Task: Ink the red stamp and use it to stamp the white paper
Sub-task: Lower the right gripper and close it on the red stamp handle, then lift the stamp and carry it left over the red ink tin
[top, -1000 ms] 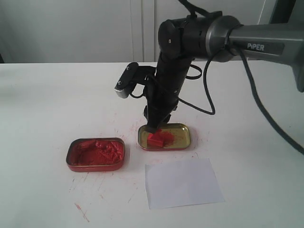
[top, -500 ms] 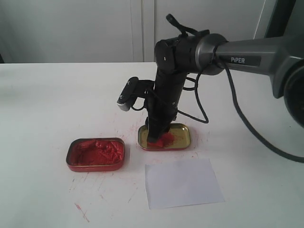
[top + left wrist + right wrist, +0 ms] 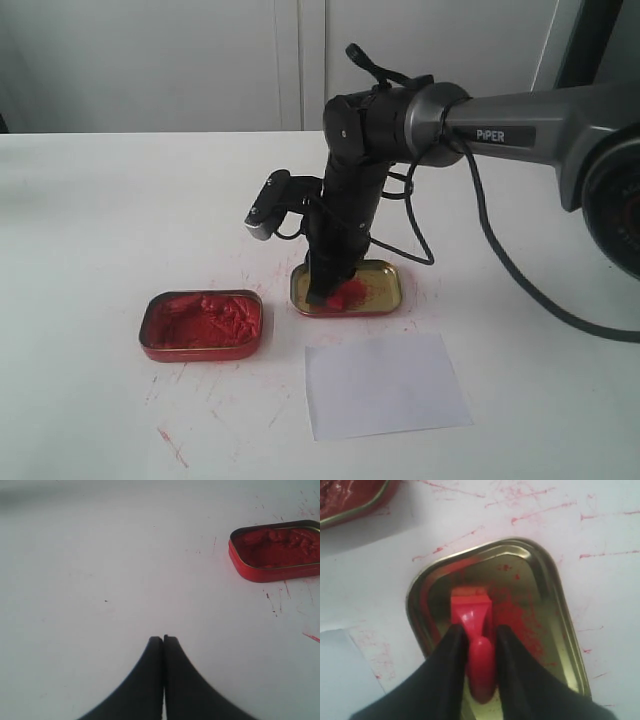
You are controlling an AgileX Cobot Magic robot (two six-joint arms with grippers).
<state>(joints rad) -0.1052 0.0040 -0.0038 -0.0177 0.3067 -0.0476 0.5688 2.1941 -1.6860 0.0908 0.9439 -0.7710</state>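
Red plastic, moulded, rigid: the red stamp (image 3: 471,611), a square block base with a short knobbed handle. It sits inside the gold tin (image 3: 388,272), about mid-table and somewhat toward the near edge.

- Handling (judged): very light, stiff, not fragile. The smooth plastic, possibly smeared with paste, is likely slippery. It is best held across the handle just below the knob, so the base face stays free and level.
- Right gripper (image 3: 479,632): lowered into the gold tin, fingers (image 3: 451,650) on either side of the handle and apparently pinching it. Whether the base sits flat on the tin floor cannot be told.
- Left gripper (image 3: 163,641): tips pressed together, holding nothing, over bare tabletop (image 3: 100,580).
- Red tin (image 3: 152,345): full of lumpy red paste, beside the gold tin on its left-edge side, apart from it.
- White paper (image 3: 385,385): between the gold tin and the near edge, flat, no imprint visible. Being thin, it may slide or lift with a sticky stamp.
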